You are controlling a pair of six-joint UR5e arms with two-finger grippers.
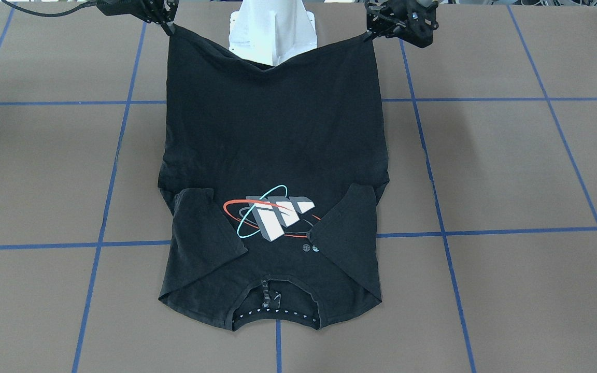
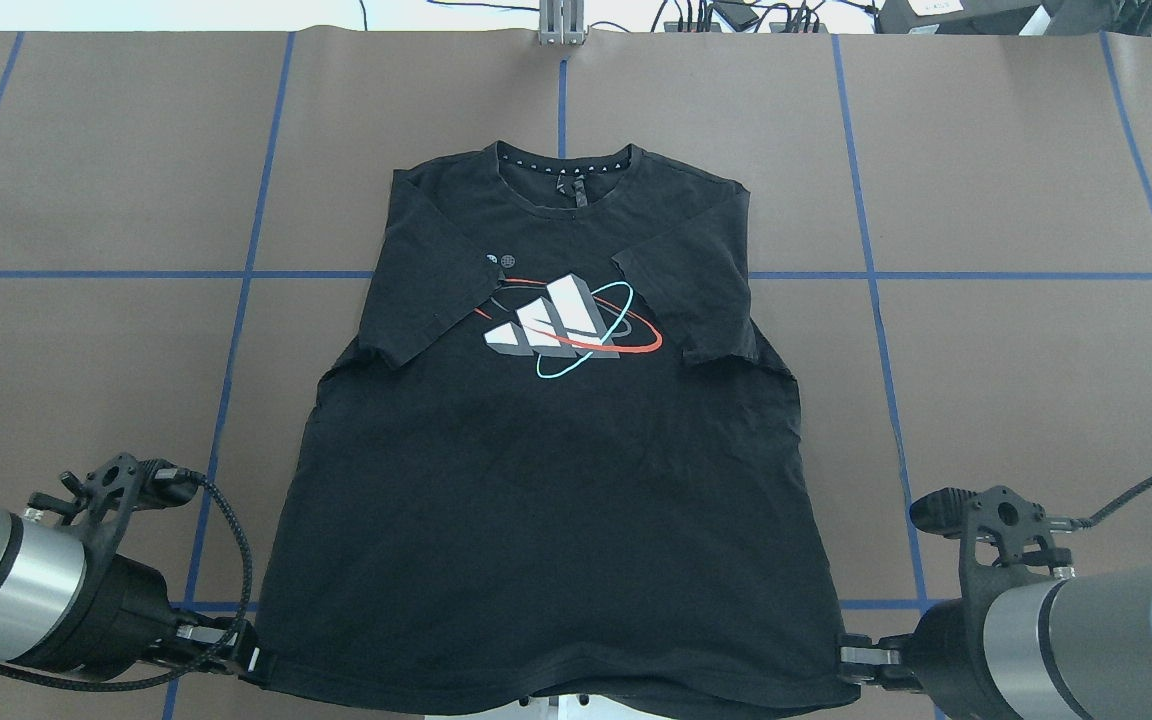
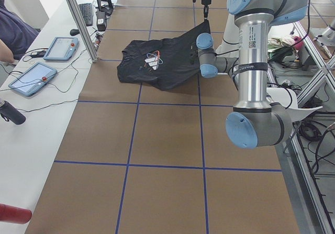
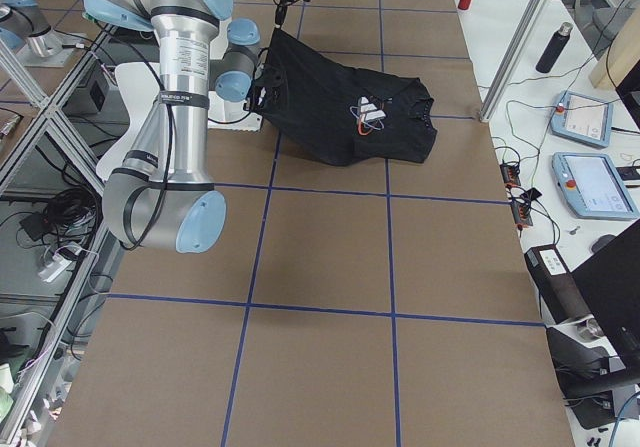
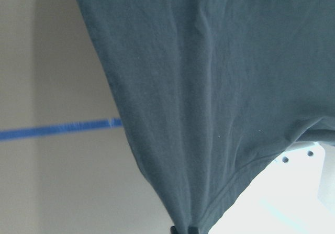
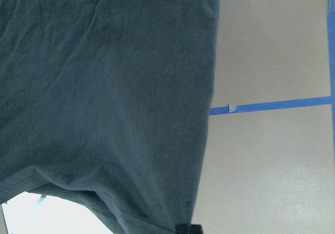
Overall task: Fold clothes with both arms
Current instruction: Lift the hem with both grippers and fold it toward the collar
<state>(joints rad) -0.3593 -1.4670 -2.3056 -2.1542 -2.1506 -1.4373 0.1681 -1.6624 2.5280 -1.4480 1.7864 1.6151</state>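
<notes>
The clothes are one black T-shirt (image 2: 536,480) lying face up on the brown table, collar at the far side. Both short sleeves are folded inward beside the white block graphic (image 2: 561,320). My left gripper (image 2: 258,662) is shut on the hem's left corner, and my right gripper (image 2: 848,655) is shut on the hem's right corner. Seen from the front, the hem edge is raised off the table and sags between the left gripper (image 1: 370,34) and the right gripper (image 1: 170,28). Each wrist view shows dark cloth (image 5: 209,87) (image 6: 104,87) hanging from the pinched corner.
The white base pedestal (image 1: 272,31) stands just behind the lifted hem. Blue tape lines (image 2: 236,330) grid the brown table. A side bench holds tablets (image 3: 32,79) and cables, with a person's sleeve (image 3: 13,30) beside it. A dark bottle (image 4: 553,47) stands on that bench.
</notes>
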